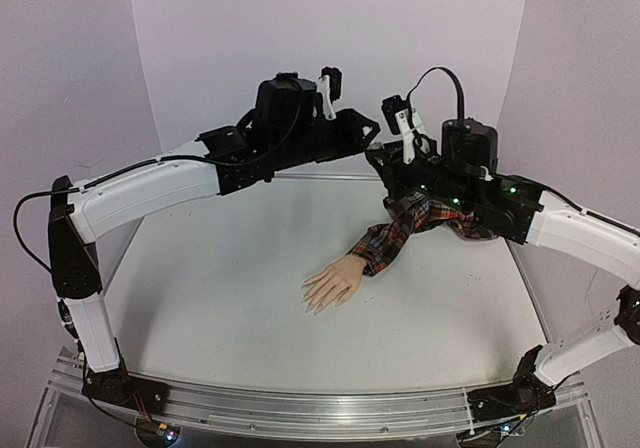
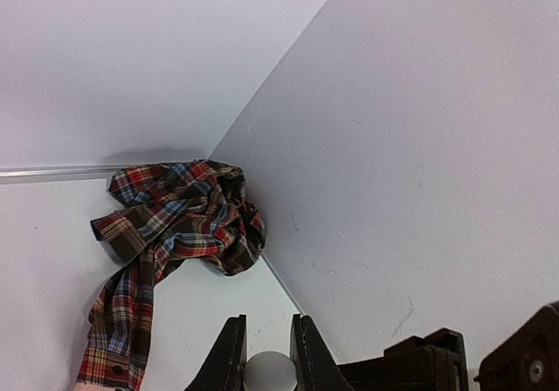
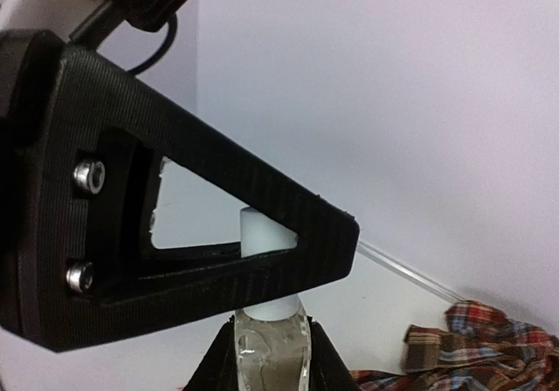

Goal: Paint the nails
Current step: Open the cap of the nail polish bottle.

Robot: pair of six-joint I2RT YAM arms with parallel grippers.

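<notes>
The mannequin hand (image 1: 333, 285) lies palm down mid-table, its pale nails (image 1: 312, 304) pointing to the front left. Its red plaid sleeve (image 1: 400, 230) runs to the back right. Both grippers meet high above the back of the table, well away from the hand. My right gripper (image 3: 271, 343) is shut on a small clear bottle (image 3: 271, 356) and holds it upright. My left gripper (image 2: 267, 325) is shut on the bottle's white cap (image 2: 269, 372), which also shows in the right wrist view (image 3: 260, 232) behind a left finger (image 3: 218, 225). In the top view the left gripper (image 1: 366, 132) touches the right gripper (image 1: 384, 158).
The plaid shirt is bunched in the back right corner (image 2: 179, 208) against the purple wall (image 2: 419, 147). Purple walls enclose the white table (image 1: 220, 298) on the back and both sides. A metal rail (image 1: 320, 408) runs along the near edge.
</notes>
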